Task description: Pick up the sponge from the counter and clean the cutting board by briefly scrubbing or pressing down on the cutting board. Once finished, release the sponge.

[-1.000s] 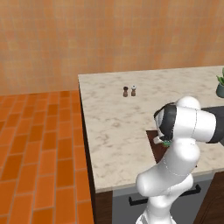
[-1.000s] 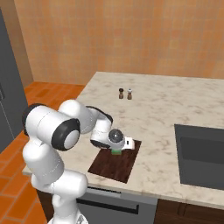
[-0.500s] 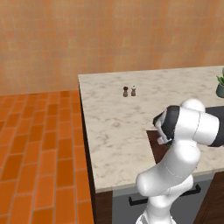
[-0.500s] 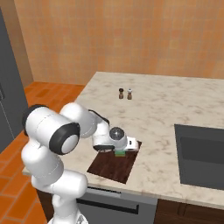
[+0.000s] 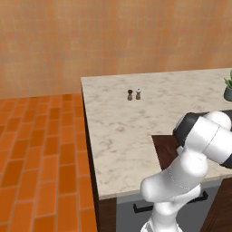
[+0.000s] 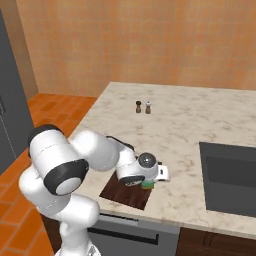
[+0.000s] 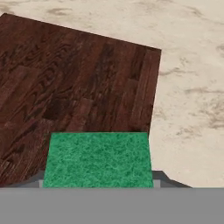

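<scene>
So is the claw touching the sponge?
Touching. In the hand view the sponge sits right between the claw's tips, and in the right base view it hangs under the hand above the board.

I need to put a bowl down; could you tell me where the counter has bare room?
Bare counter lies between the two shakers and the sink. It is crowded at the cutting board, where the gripper holds the sponge.

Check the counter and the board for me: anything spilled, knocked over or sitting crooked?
Nothing stands out. The cutting board lies flat near the counter front edge, the tool is shut on the sponge at the board's corner, and both shakers stand upright farther back. No spills visible.
</scene>
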Robot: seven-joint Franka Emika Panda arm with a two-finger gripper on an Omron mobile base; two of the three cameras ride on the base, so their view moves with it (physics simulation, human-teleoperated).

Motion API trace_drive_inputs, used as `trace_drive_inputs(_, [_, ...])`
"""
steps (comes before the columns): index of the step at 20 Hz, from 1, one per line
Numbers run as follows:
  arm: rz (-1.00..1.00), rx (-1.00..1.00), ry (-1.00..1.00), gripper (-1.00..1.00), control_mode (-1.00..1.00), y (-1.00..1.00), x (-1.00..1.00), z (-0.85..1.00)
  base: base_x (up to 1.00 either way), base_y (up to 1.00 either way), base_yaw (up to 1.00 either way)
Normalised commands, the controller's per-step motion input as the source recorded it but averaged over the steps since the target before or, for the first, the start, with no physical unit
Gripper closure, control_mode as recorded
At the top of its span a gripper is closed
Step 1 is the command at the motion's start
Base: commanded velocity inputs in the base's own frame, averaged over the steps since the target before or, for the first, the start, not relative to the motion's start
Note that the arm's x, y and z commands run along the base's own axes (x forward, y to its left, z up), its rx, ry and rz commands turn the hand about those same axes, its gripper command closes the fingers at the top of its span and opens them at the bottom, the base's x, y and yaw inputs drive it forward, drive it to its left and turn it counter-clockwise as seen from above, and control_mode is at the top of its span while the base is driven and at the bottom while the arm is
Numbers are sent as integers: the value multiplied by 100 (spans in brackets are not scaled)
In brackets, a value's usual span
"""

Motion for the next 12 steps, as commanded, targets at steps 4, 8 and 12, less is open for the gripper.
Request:
trace_drive_inputs(4, [0,0,8,100,-100,62,-14,7,0,0,0])
trace_drive_inputs(8, [0,1,3,100,-100,81,1,23,0,0,0])
trace_drive_inputs(12, [0,4,0,100,-100,77,18,39,0,0,0])
